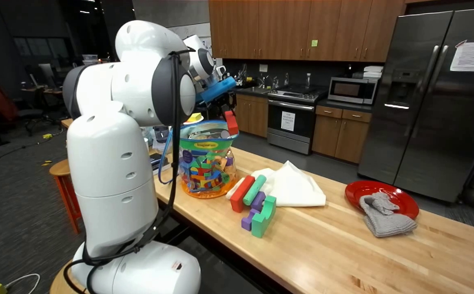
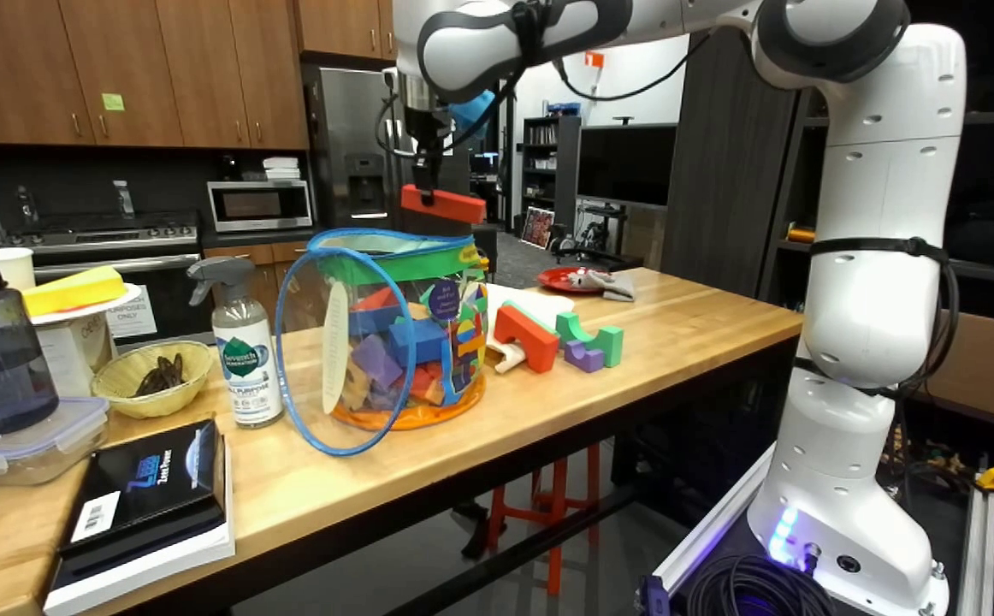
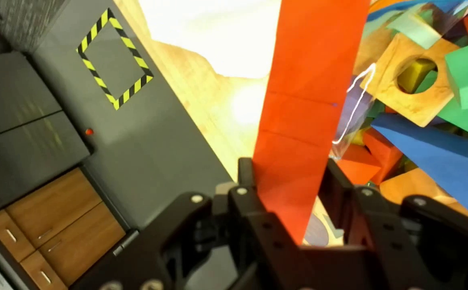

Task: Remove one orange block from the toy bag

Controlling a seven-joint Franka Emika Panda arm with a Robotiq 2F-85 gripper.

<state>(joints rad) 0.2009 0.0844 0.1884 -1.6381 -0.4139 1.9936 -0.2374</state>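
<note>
My gripper point(image 3: 286, 171) is shut on a long orange-red block point(image 3: 306, 100), one finger on each side. In an exterior view the block point(image 2: 450, 205) hangs roughly level from the gripper point(image 2: 426, 195), above the rim of the toy bag. The toy bag point(image 2: 428, 261) is see-through with a green band and blue trim; its lid hangs open at the side. It also stands upright in an exterior view point(image 1: 204, 145), with multicoloured blocks inside. In the wrist view blue, green, orange and wooden blocks show in the bag, right of the held block.
Beside the bag lie a red block point(image 1: 243, 194), a green cylinder point(image 1: 255, 190), purple pieces and a green notched block point(image 1: 264, 216). A white cloth point(image 1: 294, 188) lies behind them. A red plate point(image 1: 355, 190) holds grey cloth. A spray bottle point(image 2: 245, 359) stands near the bag.
</note>
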